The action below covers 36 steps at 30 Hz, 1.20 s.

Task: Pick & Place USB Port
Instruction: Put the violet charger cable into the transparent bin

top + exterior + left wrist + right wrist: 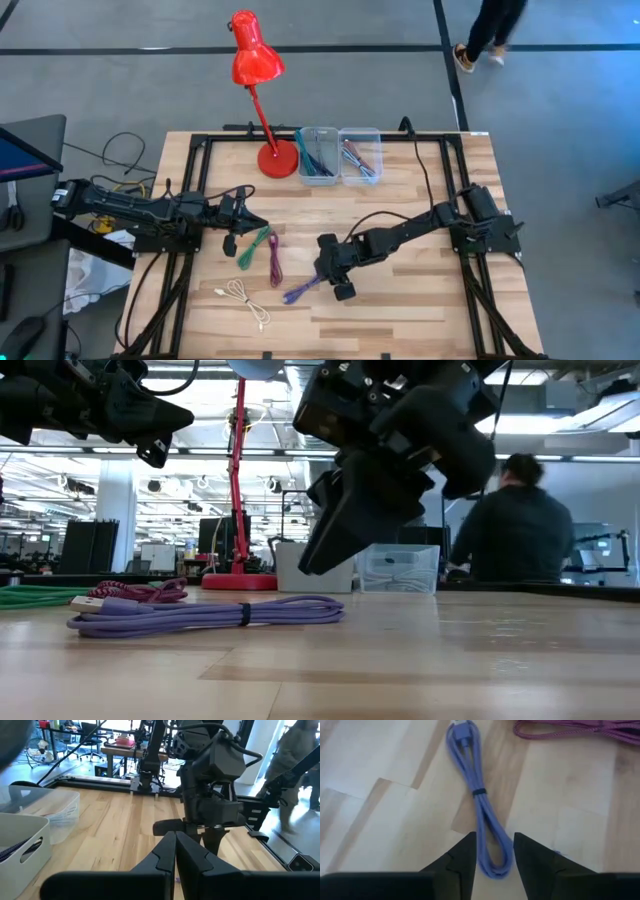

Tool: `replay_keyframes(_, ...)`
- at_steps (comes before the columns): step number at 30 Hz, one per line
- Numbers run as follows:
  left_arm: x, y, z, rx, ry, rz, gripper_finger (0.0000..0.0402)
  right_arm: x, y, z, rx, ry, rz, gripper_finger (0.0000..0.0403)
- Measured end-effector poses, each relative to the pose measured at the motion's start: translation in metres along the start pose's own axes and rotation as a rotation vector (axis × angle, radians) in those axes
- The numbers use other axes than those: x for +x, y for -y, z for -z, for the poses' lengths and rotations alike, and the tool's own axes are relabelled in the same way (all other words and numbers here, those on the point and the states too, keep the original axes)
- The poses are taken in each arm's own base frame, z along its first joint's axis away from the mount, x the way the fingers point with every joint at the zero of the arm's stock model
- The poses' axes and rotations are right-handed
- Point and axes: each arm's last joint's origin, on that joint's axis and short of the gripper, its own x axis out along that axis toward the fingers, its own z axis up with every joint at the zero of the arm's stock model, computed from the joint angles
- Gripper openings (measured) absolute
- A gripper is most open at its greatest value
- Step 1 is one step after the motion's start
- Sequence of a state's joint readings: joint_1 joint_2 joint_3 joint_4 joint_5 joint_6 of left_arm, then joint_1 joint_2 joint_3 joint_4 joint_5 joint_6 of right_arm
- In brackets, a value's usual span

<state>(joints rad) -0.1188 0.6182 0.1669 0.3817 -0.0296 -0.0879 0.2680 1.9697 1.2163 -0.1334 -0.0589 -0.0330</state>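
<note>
A purple USB cable (300, 292), coiled and bound by a dark tie (479, 792), lies flat on the wooden table (420, 310); its plug end (90, 603) points toward the table's left. My right gripper (495, 852) is open and hovers over the cable's looped end (497, 862), one finger on each side, clear of it in the low view (320, 555). My left gripper (175, 852) is shut and empty, held above the table at the left (235, 225), over a green cable (255, 245).
A magenta cable (275, 260) and a white cable (245, 300) lie left of the purple one. A white bin and a clear bin (320, 155) (360, 155) holding cables stand at the far edge beside a red desk lamp (258, 65). A person (520, 520) sits beyond the table.
</note>
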Motion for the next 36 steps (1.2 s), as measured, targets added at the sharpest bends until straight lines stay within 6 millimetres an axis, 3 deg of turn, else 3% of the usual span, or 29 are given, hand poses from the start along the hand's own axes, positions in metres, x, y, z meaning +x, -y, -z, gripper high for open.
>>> replay_keyframes(6, 0.0, 0.0, 0.0, 0.0, 0.0, 0.0, 0.0012, 0.0, 0.0, 0.0, 0.0, -0.002, 0.0, 0.0122)
replay_keyframes(20, 0.0, 0.0, 0.0, 0.0, 0.0, 0.0, 0.0012, 0.027, -0.003, 0.016, 0.033, -0.058, -0.043, 0.0116)
replay_keyframes(23, 0.0, 0.0, 0.0, 0.0, 0.0, 0.0, 0.0012, 0.029, -0.002, 0.017, 0.034, -0.06, -0.036, 0.0094)
replay_keyframes(28, 0.0, 0.0, 0.0, 0.0, 0.0, 0.0, 0.0012, 0.027, -0.001, 0.016, 0.03, -0.055, -0.025, 0.0017)
replay_keyframes(36, 0.0, 0.0, 0.0, 0.0, 0.0, 0.0, 0.0012, 0.019, 0.007, 0.012, 0.029, -0.04, 0.003, 0.0006)
